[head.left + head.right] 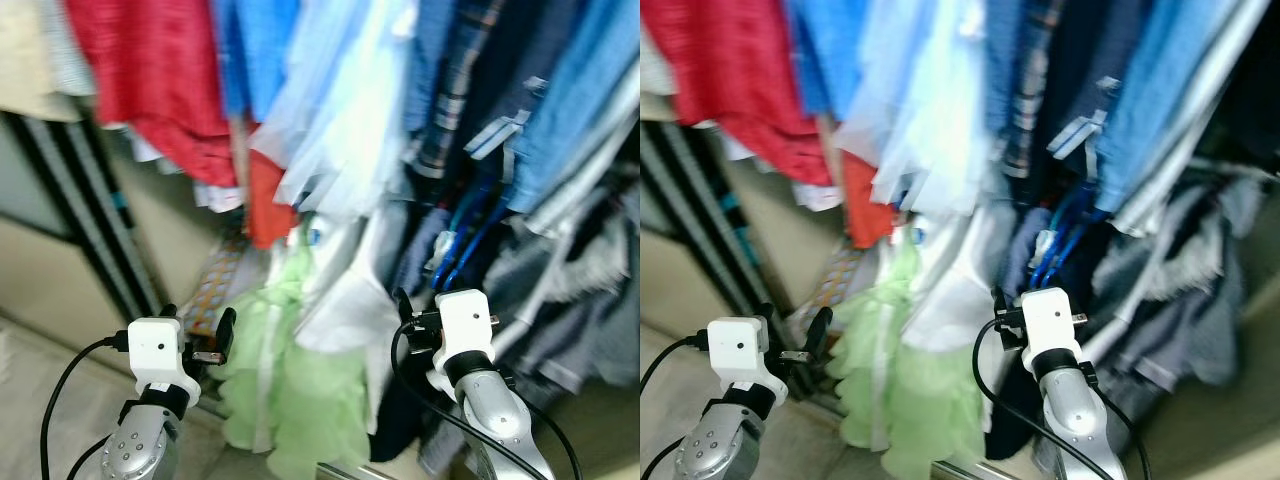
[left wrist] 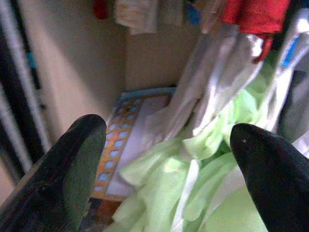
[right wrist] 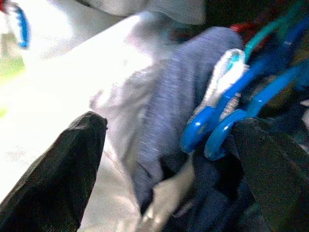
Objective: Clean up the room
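Both arms up at the hanging clothes: left gripper fingers wide by the green garment, right gripper wide near blue hangers.

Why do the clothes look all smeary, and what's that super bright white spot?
Left eye view: the hanging clothes are motion-blurred, the pale blue shirt washed out by glare. Left wrist view: the green garment is soft, the black fingertips out of focus. Right wrist view: the white cloth is overexposed; the blue hangers are blurry.
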### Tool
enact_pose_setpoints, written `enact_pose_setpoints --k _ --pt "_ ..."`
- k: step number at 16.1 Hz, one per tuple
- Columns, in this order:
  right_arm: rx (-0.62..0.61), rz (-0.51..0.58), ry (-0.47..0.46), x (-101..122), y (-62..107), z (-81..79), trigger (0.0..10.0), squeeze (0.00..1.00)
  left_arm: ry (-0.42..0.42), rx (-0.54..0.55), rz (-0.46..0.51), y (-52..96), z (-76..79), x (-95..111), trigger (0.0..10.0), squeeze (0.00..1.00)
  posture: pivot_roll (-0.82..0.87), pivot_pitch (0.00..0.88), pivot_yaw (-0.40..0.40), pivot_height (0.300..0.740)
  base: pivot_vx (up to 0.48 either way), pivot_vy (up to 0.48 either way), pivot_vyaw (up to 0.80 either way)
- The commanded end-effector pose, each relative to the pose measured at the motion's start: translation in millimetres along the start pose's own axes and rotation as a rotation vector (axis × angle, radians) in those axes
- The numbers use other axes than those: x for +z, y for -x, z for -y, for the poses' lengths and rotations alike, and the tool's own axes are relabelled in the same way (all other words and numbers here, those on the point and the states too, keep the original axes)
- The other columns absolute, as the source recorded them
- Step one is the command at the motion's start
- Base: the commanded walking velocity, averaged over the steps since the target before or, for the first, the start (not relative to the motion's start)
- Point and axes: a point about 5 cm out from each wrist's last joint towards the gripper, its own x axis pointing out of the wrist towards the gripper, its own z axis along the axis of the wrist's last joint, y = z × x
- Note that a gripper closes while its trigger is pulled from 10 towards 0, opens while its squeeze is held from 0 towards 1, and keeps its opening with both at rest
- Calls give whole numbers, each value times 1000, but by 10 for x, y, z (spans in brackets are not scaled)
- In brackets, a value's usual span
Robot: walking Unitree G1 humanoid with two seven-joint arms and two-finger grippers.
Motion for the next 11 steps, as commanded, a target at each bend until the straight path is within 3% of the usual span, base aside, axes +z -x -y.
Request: enact_pose_setpoints --k 1,11 --pt "-2 -7 -11 -18 -12 18 10000 0 13 -17 -11 -26 56 -32 10000 0 -123 0 -56 740 0 0 800" --pt "8 -19 -24 -65 6 -1 10000 0 21 -23 -49 -45 62 -76 10000 0 -126 0 -42 740 0 0 800"
